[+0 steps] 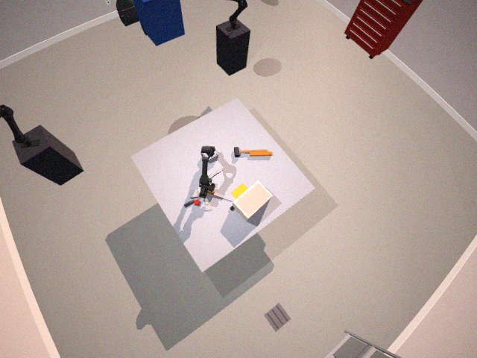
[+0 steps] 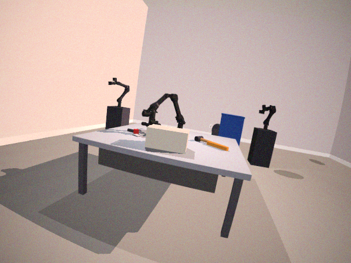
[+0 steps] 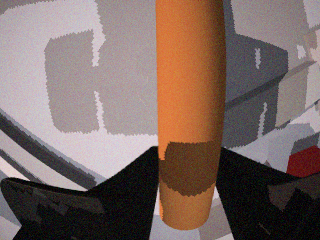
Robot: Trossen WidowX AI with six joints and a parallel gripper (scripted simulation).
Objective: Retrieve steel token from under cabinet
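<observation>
The cream cabinet point(image 1: 252, 200) point(image 2: 166, 139) stands on the table point(image 1: 227, 115) point(image 2: 113, 144). The yellow marked area point(image 1: 239, 191) lies beside its upper-left side in the top view. My gripper point(image 3: 188, 170) is shut on the orange handle point(image 1: 211, 192) point(image 3: 190, 90) of a tool. The tool's long, thin pale shaft point(image 1: 223, 197) reaches toward the cabinet's left corner; its far end is too small or hidden to judge. The steel token is not visible in any view, and the vent slots cannot be made out.
A hammer point(image 1: 236, 151) point(image 2: 198, 138) with an orange handle lies away from the cabinet. A red block point(image 1: 197, 202) point(image 2: 136, 131), a black rod point(image 1: 188, 203) and pale pieces point(image 1: 208, 208) lie near the gripper. A small black object point(image 1: 232, 208) is by the cabinet's left corner.
</observation>
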